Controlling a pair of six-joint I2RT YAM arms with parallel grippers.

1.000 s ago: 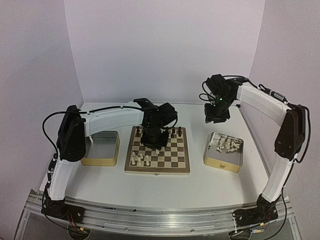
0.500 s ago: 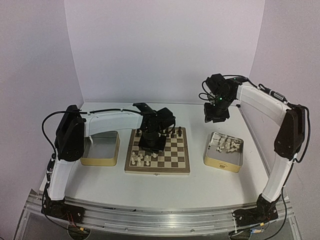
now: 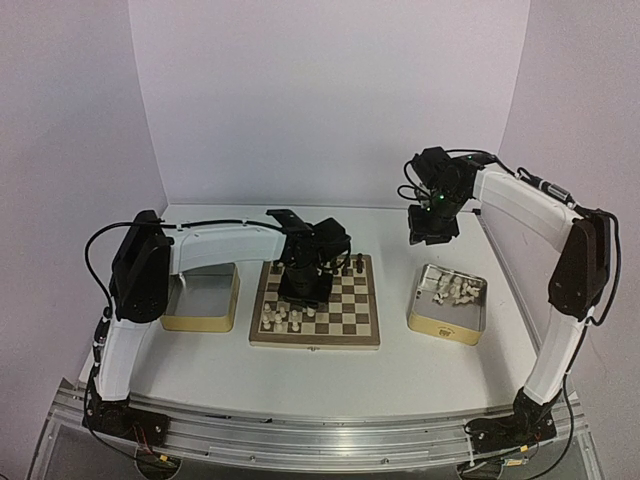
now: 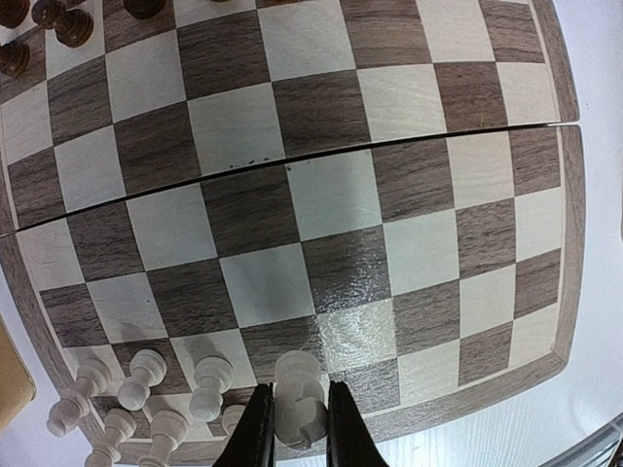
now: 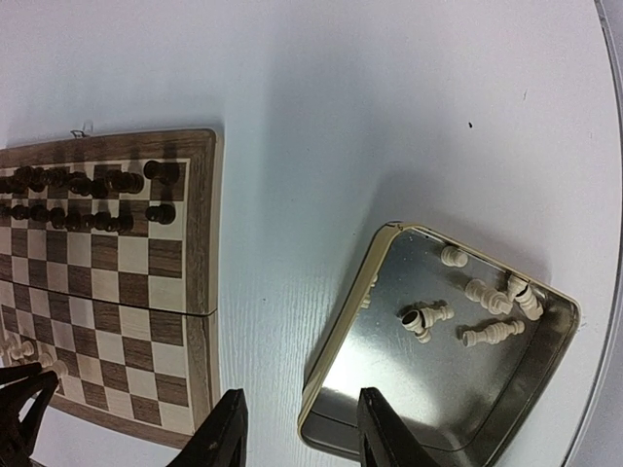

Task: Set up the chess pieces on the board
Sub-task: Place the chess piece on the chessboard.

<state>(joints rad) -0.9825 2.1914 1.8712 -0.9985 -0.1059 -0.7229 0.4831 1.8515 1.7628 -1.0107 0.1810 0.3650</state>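
1. Top view:
   - The left gripper (image 3: 303,285) sits low over the left half of the board (image 3: 345,312). We cannot see its jaws from here.
   - White pieces (image 3: 283,318) stand at the board's near-left corner, and dark pieces (image 3: 350,265) line the far edge.
   - The right gripper (image 3: 432,238) hangs high, far of the right tin (image 3: 440,328). Loose cream pieces (image 3: 455,290) lie in the tin's far half.
   - Risk: if the right arm swings in toward the board while the left is down there, we think the wrists could clash.

2. Left wrist view:
   - The jaws are pinched on one cream piece (image 4: 297,394), held at the board's near edge, just beside the standing ones.
   - The left finger (image 4: 258,433) is nearly touching a neighbour.
   - Risk: lowering or letting go here could tip that neighbour and knock the row over.
   - We cannot tell whether the held piece is upright in the grip. If it is tilted, it likely falls over on release or lands across two squares.

3. Right wrist view:
   - The jaws are spread with nothing between them, and the tin is below.
   - The pieces in the tin lie on their sides on bare metal.
   - Risk: they probably roll or skid away from a closing pinch.
   - Risk: a finger coming down near the wall could catch the rim and shove the tin.
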